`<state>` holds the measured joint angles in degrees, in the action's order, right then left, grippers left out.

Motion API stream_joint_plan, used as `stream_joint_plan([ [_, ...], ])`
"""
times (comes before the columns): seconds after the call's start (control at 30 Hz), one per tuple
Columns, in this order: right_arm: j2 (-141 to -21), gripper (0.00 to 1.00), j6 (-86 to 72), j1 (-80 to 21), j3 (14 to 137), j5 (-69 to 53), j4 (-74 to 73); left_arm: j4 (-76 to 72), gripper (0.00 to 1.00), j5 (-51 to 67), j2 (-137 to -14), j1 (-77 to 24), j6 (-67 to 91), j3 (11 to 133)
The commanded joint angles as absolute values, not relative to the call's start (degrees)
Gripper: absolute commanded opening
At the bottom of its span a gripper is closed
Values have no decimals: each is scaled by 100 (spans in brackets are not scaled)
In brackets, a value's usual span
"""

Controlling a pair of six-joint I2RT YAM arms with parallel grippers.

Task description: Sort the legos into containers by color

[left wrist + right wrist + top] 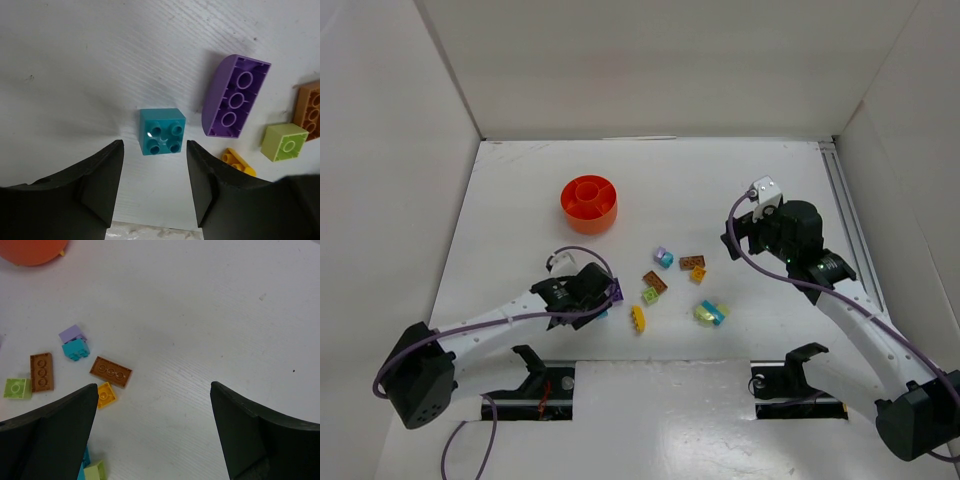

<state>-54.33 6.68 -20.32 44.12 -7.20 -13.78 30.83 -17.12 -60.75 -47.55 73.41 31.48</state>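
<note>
The orange-red dish (588,203) with its compartments stands at the back left; its edge (32,250) shows in the right wrist view. My left gripper (154,147) is low over the table, jaws partly apart with nothing between them. A cyan lego (162,131) lies studs up just beyond its tips. To the right of it lie a purple curved lego (235,97), a lime one (284,142), a yellow one (239,162) and a brown one (310,107). My right gripper (152,386) hangs wide open over bare table, right of two brown legos (111,371) (41,371).
More legos lie mid-table: a purple-and-cyan pair (663,257), an orange one (698,274) and a lime-cyan cluster (711,312). White walls enclose the table (520,230) on three sides. A metal rail (845,200) runs along the right edge.
</note>
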Motion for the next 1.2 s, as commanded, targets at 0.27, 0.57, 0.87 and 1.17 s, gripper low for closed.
stream_joint_plan([
  [0.27,-5396,97,729,-2021,4438,-650,-1327,2629,44,-1881,-6574,-4781,7559,2971],
  [0.57,-5344,97,677,-2021,4386,-598,-1327,2558,35,-2003,-6759,-4781,7611,2971],
  [0.87,-5344,97,677,-2021,4386,-545,-1327,2971,65,-2337,-6522,-4438,7805,2918],
  [1.17,-5396,97,677,-2021,4386,-440,-1327,2628,51,-2391,-6802,-4104,7515,3041],
])
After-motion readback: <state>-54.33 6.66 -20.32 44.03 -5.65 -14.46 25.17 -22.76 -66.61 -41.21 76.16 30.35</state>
